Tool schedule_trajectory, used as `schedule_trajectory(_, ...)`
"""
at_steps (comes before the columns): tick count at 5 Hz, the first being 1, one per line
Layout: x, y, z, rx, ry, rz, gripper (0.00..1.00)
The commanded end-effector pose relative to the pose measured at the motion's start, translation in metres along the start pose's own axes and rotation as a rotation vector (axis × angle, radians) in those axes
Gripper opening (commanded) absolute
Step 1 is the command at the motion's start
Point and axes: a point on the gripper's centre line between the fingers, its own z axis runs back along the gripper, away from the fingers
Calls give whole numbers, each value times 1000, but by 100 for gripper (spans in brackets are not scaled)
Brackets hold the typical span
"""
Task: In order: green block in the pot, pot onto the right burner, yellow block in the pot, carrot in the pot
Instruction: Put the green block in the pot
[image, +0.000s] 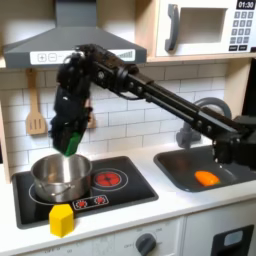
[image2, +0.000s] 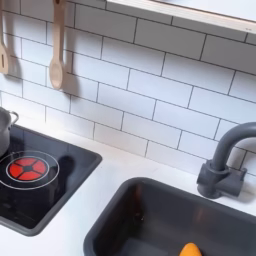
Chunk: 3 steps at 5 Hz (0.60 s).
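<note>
Gripper clamped on the green block above the pot on the stove's burner at the first exterior view's left, yellow block set on the counter edge, carrot lying in the sink

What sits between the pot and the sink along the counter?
In the first exterior view, the red burner lies between the pot and the sink, then a strip of bare white counter. Nothing loose lies on that stretch.
</note>
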Motion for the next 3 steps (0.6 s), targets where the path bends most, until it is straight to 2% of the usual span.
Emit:
schedule_trajectory(1,8,-13,-9,-7,-27,-9,0)
schedule_trajectory(2,14,-21,-10,-19,-37,-15,0)
schedule_trajectory(3,18,-32,-21,-20,-21,-33,0)
